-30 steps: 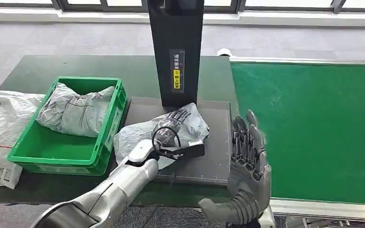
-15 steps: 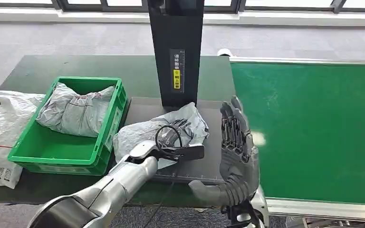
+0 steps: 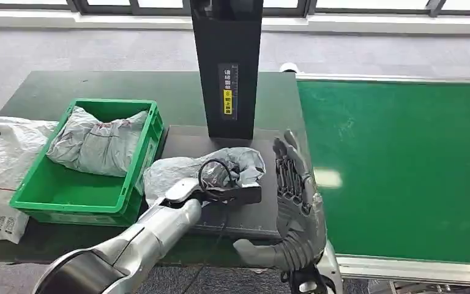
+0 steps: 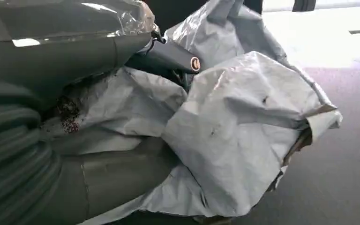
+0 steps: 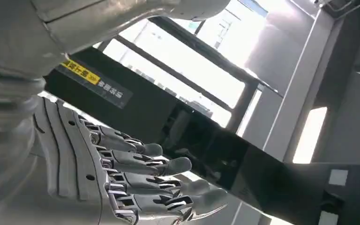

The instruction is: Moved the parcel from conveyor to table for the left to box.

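Parcel (image 3: 183,170) lies crumpled on dark pad on counter (image 3: 55,92), grasped by left robot hand (image 3: 223,177); right robot hand (image 3: 297,202) released, fingers spread, just beside.

This looks like a parcel sorting station in a warehouse or logistics hall. A green conveyor belt (image 3: 404,165) runs just beside a dark table (image 3: 98,89), which carries a green plastic crate (image 3: 136,190) holding a grey mailing bag (image 3: 95,147) and a black scanner column (image 3: 226,67).
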{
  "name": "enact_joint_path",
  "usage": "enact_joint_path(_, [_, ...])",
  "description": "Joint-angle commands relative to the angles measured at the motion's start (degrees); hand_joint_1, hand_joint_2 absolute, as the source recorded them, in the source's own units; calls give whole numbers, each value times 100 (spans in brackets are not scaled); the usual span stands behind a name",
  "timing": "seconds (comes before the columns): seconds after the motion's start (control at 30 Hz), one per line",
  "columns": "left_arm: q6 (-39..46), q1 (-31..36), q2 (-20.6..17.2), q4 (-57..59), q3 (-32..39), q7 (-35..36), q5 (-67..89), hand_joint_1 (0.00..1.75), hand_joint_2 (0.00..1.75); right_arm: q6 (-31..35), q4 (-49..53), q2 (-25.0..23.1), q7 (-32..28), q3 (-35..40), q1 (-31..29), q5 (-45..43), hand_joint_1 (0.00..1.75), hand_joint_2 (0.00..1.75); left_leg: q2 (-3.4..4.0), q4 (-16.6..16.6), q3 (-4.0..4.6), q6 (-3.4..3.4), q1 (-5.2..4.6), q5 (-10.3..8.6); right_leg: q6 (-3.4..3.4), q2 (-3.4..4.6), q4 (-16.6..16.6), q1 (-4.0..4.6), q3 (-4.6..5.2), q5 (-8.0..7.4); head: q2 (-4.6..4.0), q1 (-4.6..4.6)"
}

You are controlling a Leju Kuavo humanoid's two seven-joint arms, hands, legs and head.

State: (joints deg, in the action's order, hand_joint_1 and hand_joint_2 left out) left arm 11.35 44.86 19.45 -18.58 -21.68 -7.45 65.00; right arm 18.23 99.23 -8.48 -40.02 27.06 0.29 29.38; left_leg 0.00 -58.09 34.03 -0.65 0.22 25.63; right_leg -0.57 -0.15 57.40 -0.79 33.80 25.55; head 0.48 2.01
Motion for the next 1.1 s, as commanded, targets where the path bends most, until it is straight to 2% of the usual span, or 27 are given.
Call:
enact_joint_path(0.03, [731, 240, -195, 69, 501, -251, 4, 175, 175, -30, 399, 10, 2, -401, 421, 11, 0, 175, 1, 5, -1, 0, 1, 0, 4, 2, -5, 2, -1, -1, 0, 0])
enact_joint_path(0.1, [1144, 251, -163, -79, 636, -481, -65, 175, 175, 4, 569, -49, 2, -488, 555, 113, 0, 175, -1, 4, 0, 0, 3, -1, 4, -1, -6, 4, 0, -2, 0, 0])
enact_joint_path(0.33, [1520, 232, -200, -350, 714, -616, -110, 175, 175, 44, 698, -39, 2, -494, 694, 159, 0, 175, 2, 2, 4, 1, 2, -1, 3, 2, -5, 3, 4, -2, 0, 0])
enact_joint_path(0.37, [2316, 162, -260, -717, 796, -814, -151, 175, 175, 84, 723, -41, 2, -519, 753, 174, 0, 175, 3, 3, 2, 0, 1, -1, 4, 5, -4, 2, 4, -2, 0, 0])
enact_joint_path(0.5, [2356, 119, -817, -2240, 954, -877, -343, 175, 175, 179, 628, 153, 2, -439, 829, 23, 0, 175, 13, 5, 5, -1, 3, -1, 7, 13, -5, 5, 10, -5, 0, 0])
enact_joint_path(0.57, [2698, 100, -1028, -2812, 1099, -706, -148, 175, 175, 220, 573, 248, 2, -363, 872, -53, 0, 175, 22, 0, 11, -2, 4, 2, 6, 22, 0, 5, 17, -6, 0, -2])
enact_joint_path(0.6, [2482, 49, -1177, -3277, 1205, -637, -126, 175, 175, 354, 542, 351, 2, -243, 885, -124, 0, 175, 36, 4, 5, -3, 7, 3, 8, 37, -3, 8, 16, -8, 0, 0])
enact_joint_path(0.63, [2790, 171, -1313, -3426, 1352, -341, 266, 175, 175, 378, 544, 387, 2, -192, 906, -154, 0, 175, 30, 1, 5, -3, 4, 3, 6, 29, 4, 5, 15, -5, 0, 0])
enact_joint_path(0.73, [2694, 534, -1572, -3468, 1755, -215, 389, 175, 175, 338, 560, 346, 2, -186, 997, -121, 0, 175, 39, 7, 3, -6, 7, 1, 11, 40, 2, 8, 20, -9, 0, 0])
enact_joint_path(0.8, [2803, 889, -1778, -3017, 2022, -178, 666, 175, 175, 292, 537, 337, 2, -173, 997, -120, 0, 175, 32, -1, 9, -6, 13, 2, 13, 33, 11, 14, 22, -3, 0, 0])
enact_joint_path(0.87, [2849, 1036, -1815, -2751, 2215, -277, 620, 175, 175, 272, 478, 347, 2, -167, 942, -156, 0, 175, 36, -1, 7, -12, 15, -2, 14, 38, 15, 16, 23, -4, 0, 0])
enact_joint_path(1.1, [2865, 1064, -1825, -2699, 2235, -300, 618, 175, 175, 271, 459, 347, 2, -168, 922, -168, 0, 175, 5, 7, 4, -19, 20, -15, 17, 7, 4, 20, 9, -4, 0, 0])
